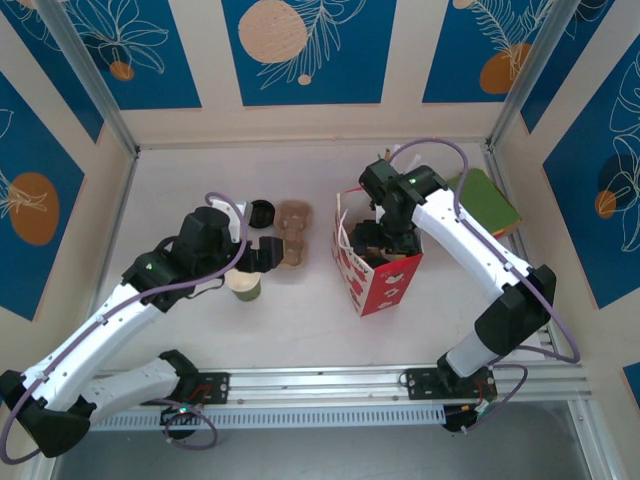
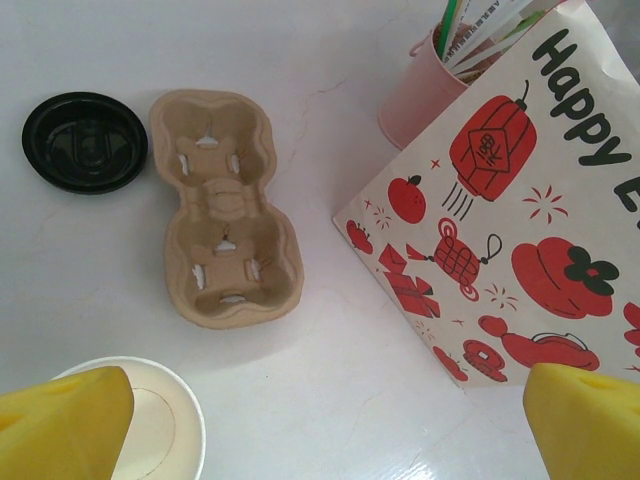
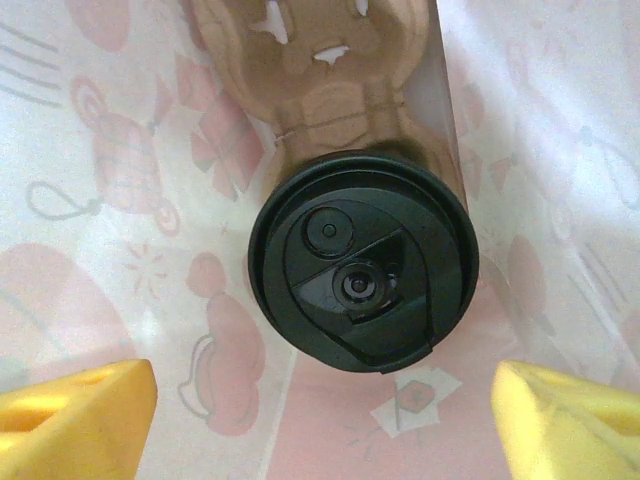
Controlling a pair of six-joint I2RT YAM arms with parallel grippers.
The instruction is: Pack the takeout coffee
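Takeout coffee (image 3: 362, 282): black lid up, inside the red-and-white bag (image 1: 380, 275), seated in a cardboard tray (image 3: 320, 70). Left gripper (image 2: 322, 425): jaws fully apart, empty, above a lidless cup (image 2: 160, 420) on the counter (image 2: 330, 350). Beyond the cup: a loose black lid (image 2: 85, 142), then an empty two-cup carrier (image 2: 225, 205). Right gripper (image 3: 320, 415): spread wide above the coffee, holding nothing.
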